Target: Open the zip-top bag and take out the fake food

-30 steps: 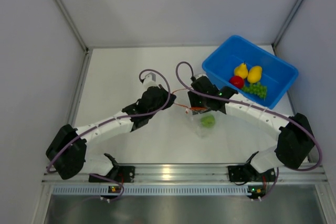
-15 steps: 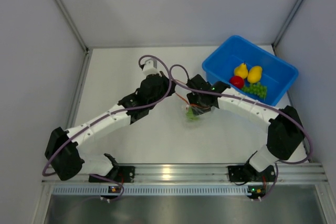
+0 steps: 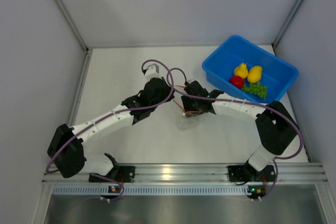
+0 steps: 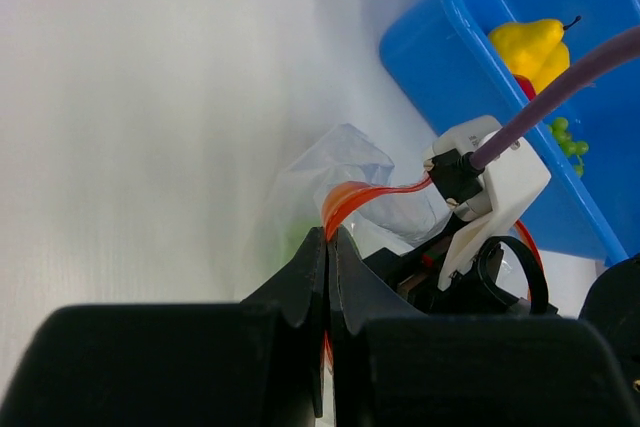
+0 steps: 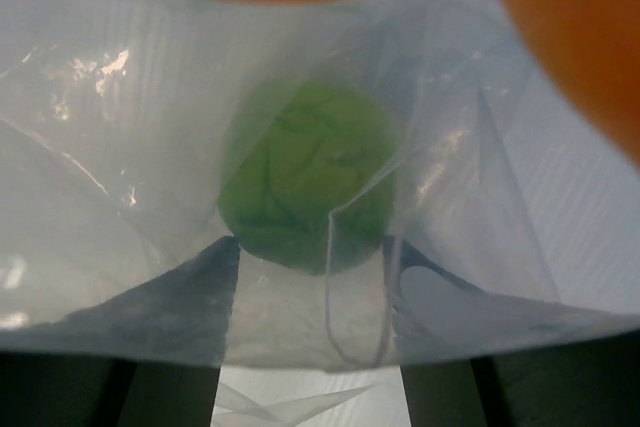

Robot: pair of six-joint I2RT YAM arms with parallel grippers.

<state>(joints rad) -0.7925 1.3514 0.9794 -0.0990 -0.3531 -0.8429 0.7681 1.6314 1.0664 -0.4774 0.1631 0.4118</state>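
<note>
The zip-top bag (image 3: pixel 189 121) lies crumpled at mid-table between both grippers. My left gripper (image 3: pixel 169 97) is shut on the bag's orange-red zip strip (image 4: pixel 352 199), its jaws (image 4: pixel 330 237) pressed together on it. My right gripper (image 3: pixel 191 109) is open over the bag. In the right wrist view its fingers (image 5: pixel 185 302) stand apart behind the clear film, and the green round fruit (image 5: pixel 305 182) sits in the bag just beyond their tips. Two yellow pears (image 3: pixel 248 72), a red apple (image 3: pixel 236 81) and green grapes (image 3: pixel 256 91) lie in the blue bin.
The blue bin (image 3: pixel 220 59) stands at the far right, close to the right arm, and shows in the left wrist view (image 4: pixel 450 57). White walls close the table on the left, back and right. Purple cables loop over both wrists.
The bag has moved a little left, away from the bin. The right gripper has come down over the bag, which now lies more crumpled under it.
</note>
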